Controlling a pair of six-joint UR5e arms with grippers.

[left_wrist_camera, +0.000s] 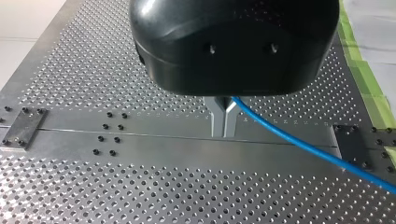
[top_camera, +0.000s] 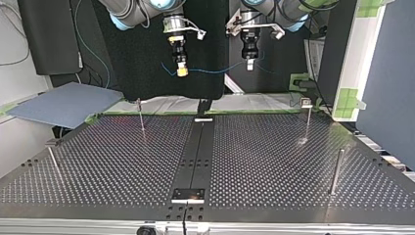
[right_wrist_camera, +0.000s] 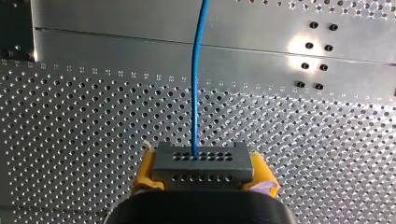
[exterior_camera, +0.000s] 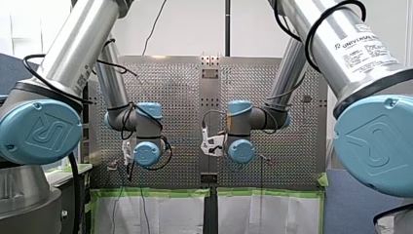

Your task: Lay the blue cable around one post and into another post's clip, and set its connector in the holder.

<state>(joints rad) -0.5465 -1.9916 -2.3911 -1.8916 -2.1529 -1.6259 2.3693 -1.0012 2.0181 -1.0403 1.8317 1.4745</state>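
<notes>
Up at 12 o'clock in the top view, past the far edge of the perforated desk (top_camera: 274,161), both grippers hang well clear of the surface.

Biggest stuff first. The desk has a dark centre strip (top_camera: 198,147) running 12 to 6, with a small plate (top_camera: 188,195) at the 6 o'clock end. Can't tell if that's the holder. Four thin posts stand on the desk: the 10 o'clock post (top_camera: 141,120), the 2 o'clock post (top_camera: 307,122), the 4 o'clock post (top_camera: 335,172) and the 8 o'clock post (top_camera: 53,160).

My right gripper (top_camera: 182,72) is at roughly 11 o'clock. Its yellow-padded jaws are clenched on the grey connector (right_wrist_camera: 201,163), so that's what they're carrying. My left gripper (top_camera: 249,65) is at about 1 o'clock, metal jaws pinched together on the blue cable (top_camera: 210,70).

The cable sags in the air between the two grippers, not touching the desk or any post.
</notes>
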